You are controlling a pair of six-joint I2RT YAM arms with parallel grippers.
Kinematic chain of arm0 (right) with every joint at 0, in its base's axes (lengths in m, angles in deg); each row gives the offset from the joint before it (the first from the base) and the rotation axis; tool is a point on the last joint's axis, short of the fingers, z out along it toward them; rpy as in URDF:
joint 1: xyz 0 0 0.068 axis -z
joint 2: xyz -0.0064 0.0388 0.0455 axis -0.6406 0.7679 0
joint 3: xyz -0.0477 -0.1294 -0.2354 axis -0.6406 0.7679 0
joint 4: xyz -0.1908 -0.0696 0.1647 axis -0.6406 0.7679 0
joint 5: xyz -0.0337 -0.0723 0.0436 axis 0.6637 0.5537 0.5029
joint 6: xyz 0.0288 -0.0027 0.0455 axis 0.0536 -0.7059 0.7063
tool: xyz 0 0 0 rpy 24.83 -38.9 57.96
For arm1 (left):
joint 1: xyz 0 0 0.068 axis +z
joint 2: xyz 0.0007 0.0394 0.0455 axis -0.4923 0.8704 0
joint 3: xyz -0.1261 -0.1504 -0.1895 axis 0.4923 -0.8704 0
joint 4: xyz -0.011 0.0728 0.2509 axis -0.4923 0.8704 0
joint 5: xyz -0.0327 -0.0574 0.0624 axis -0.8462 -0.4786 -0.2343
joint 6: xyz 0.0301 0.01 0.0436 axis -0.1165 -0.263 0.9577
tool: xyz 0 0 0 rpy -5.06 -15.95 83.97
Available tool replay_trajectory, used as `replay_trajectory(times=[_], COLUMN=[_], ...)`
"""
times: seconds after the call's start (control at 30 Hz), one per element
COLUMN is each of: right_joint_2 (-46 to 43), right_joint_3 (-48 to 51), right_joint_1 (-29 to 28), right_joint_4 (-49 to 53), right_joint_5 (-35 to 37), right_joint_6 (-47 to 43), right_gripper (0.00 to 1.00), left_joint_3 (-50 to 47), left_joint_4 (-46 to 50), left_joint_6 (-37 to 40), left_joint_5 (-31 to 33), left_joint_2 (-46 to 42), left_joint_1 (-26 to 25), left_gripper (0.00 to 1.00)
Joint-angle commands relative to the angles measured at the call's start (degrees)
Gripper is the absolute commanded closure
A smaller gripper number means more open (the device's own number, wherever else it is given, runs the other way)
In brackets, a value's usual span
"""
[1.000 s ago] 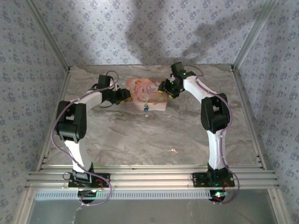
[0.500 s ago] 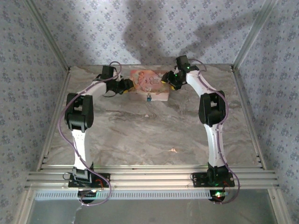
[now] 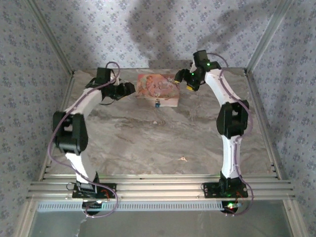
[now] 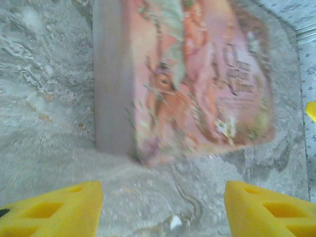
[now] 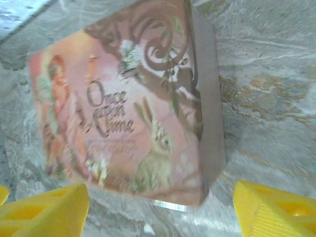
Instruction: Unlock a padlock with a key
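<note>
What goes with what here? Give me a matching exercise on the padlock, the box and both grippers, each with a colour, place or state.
Things:
1. padlock
2. box
3. left gripper
4. right gripper

Descriptions:
A. pink, with printed pictures
B. open, to the right of the box
C. blue, at the box's near edge
D. open, to the left of the box

Pairs: 1-C, 2-A, 3-D, 4-B
</note>
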Motion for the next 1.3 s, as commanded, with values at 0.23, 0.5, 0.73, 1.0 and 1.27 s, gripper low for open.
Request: replay_trajectory(times=[0.23,0.5,0.73,1.0,1.27], right_joint_2=[-23.8,-35.0,-44.6,-42.7,-35.8], right_joint_3=[28.8,48.3,64.2,68.9,69.3], right_joint_1=[-4.6,-15.8,-25.8,-31.2,-31.7], right_joint_4=[1.6,3.2,1.3,-3.3,-6.3], right_joint_5=[8.8,15.1,19.6,20.9,16.8], right_joint_6=[-6.1,0.4,13.1,18.6,16.4], right_gripper=[0.22,0.25,0.46,0.57,0.64], left_joint_3=[-18.9,-24.1,-27.5,-22.5,-23.9], left_joint_4=[6.4,7.2,6.1,11.1,7.3], left_joint_6=[-0.1,-5.5,-3.8,1.7,-0.5], left_joint_5=[15.3,23.7,23.8,23.6,21.4], left_joint_2=[-21.1,-23.2,-25.2,-21.1,-19.7], left_joint_1=[-17.3,-33.7,-33.8,-32.7,-32.2], left_gripper=[0.34,0.35,0.35,0.35,0.34])
